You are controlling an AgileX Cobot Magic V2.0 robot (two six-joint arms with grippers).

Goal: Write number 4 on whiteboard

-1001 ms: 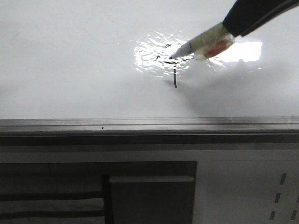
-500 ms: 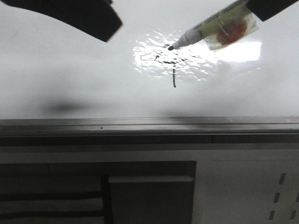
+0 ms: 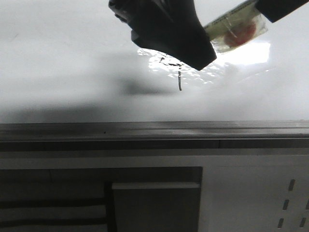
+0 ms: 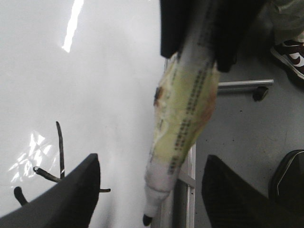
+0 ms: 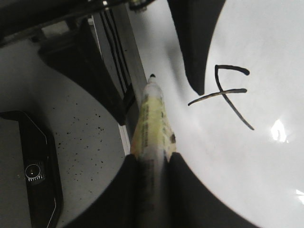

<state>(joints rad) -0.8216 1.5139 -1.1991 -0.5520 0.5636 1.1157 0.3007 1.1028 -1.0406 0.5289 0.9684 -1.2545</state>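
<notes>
The whiteboard [image 3: 72,72] lies flat, with a grey edge rail [image 3: 145,130]. The number 4 [image 3: 179,83] is drawn in thin dark strokes by the glare; its top is hidden behind my left gripper [image 3: 193,53]. It shows whole in the right wrist view [image 5: 228,92] and partly in the left wrist view [image 4: 59,152]. My right gripper [image 5: 154,161] is shut on a tape-wrapped marker [image 5: 152,123] and holds it above the board [image 3: 236,29]. My left gripper [image 4: 151,190] is open, with the marker's tip end [image 4: 185,109] between its fingers, untouched.
A cabinet with a dark panel [image 3: 154,203] stands below the board's edge. Beside the board are grey floor, a shoe [image 4: 289,52], a caster leg [image 4: 259,90] and a black device [image 5: 38,166].
My left gripper has come in from the upper left and now covers the marker tip and the top of the 4. The marker was already in the air and shifted a little, then stayed put.
</notes>
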